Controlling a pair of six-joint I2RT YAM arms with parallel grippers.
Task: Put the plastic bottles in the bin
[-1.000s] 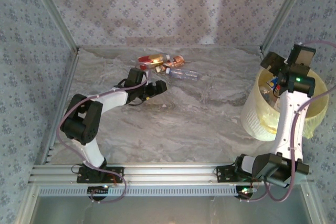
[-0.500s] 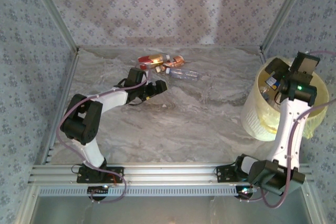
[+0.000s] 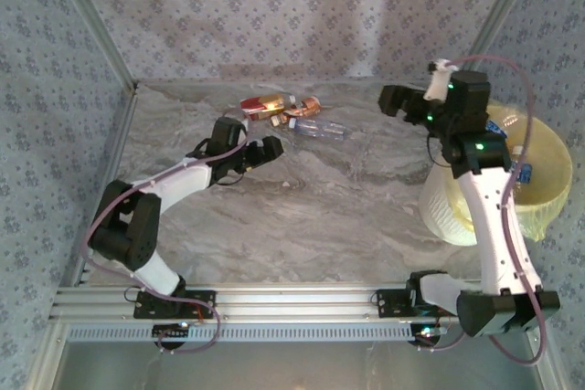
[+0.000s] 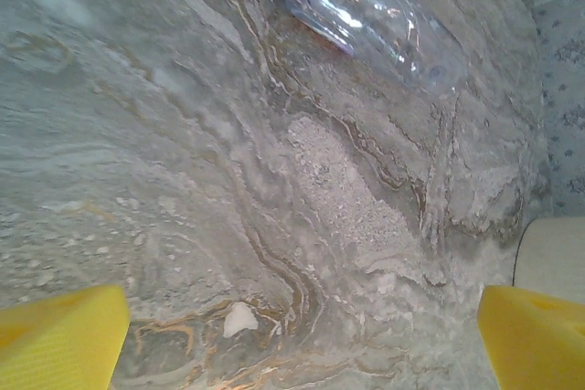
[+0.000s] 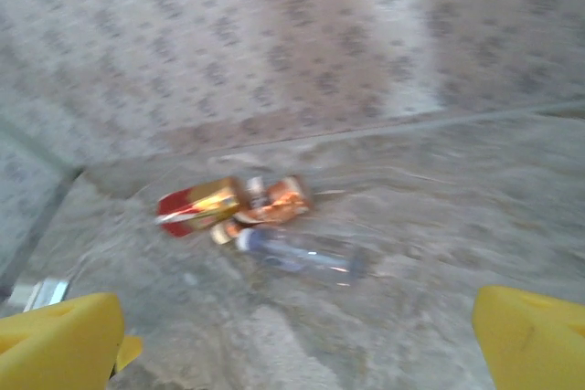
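Note:
Three plastic bottles lie together at the back of the table: one with a red and gold label (image 3: pixel 267 102), a crushed orange one (image 3: pixel 304 107) and a clear one with a white cap (image 3: pixel 320 129). My left gripper (image 3: pixel 267 150) hovers just in front of them, open and empty (image 4: pixel 302 335), with the clear bottle (image 4: pixel 366 15) ahead of it. My right gripper (image 3: pixel 395 98) is raised left of the bin (image 3: pixel 443 207), open and empty (image 5: pixel 302 335). It faces the red bottle (image 5: pixel 196 205), orange bottle (image 5: pixel 279 198) and clear bottle (image 5: pixel 302 253). More bottles lie inside the bin (image 3: pixel 521 173).
Patterned walls and slanted metal posts (image 3: pixel 101 38) close in the table at the back and sides. An aluminium rail (image 3: pixel 292 303) runs along the near edge. A small white fleck (image 4: pixel 239 320) lies on the marbled surface under my left gripper.
The right arm has swung up and left from over the bin to the table's back right, now facing the bottles. The left arm has lifted and drawn back slightly to the left.

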